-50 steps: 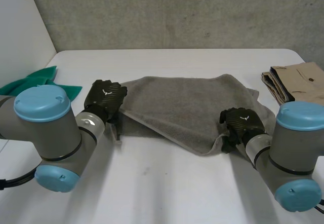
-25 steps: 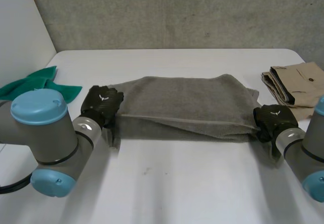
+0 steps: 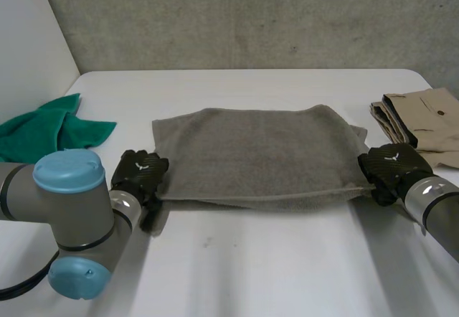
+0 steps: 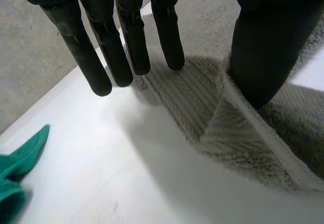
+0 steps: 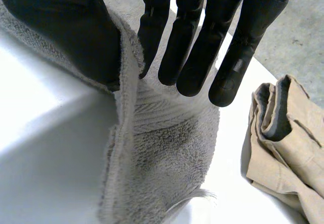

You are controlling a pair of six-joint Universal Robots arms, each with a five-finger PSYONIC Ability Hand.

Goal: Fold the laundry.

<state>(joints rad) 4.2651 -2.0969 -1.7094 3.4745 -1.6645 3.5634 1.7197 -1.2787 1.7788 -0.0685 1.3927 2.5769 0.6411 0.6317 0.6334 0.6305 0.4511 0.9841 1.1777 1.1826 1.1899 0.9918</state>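
1. Grey towel (image 3: pixel 258 152) lies doubled over and flat, mid-table (image 3: pixel 251 274). The upper layer's edge stops just short of the lower one along the 6 o'clock side.
2. L hand (image 3: pixel 138 176) is at the towel's 8 o'clock corner. In the wrist view its fingers (image 4: pixel 126 46) are straight, side by side and well off the thumb (image 4: pixel 258 46). The hem (image 4: pixel 243 133) runs under the thumb tip. No pinch seen, so it reads as relaxed.
3. R hand (image 3: pixel 387 168) is at the 4 o'clock corner. In the wrist view its fingers (image 5: pixel 197 41) are straight and close together. The hem (image 5: pixel 157 148) stands up betw. thumb (image 5: pixel 66 31) and nearest finger, which reads as a light pinch on the edge.
4. Handling, prob.: thick terry, soft and limp, not heavy. It'll sag if lifted. The pile is grippy, not slippery, and nothing is fragile. Layers could shear apart.
5. Best hold, I'd say: corners, on the woven hem band, catching both layers.
6. Green cloth (image 3: pixel 43 127) is at 9–10 o'clock, well apart. Folded khaki garment (image 3: pixel 427 116) is at 2–3 o'clock, near the R hand, so keep clear of it.
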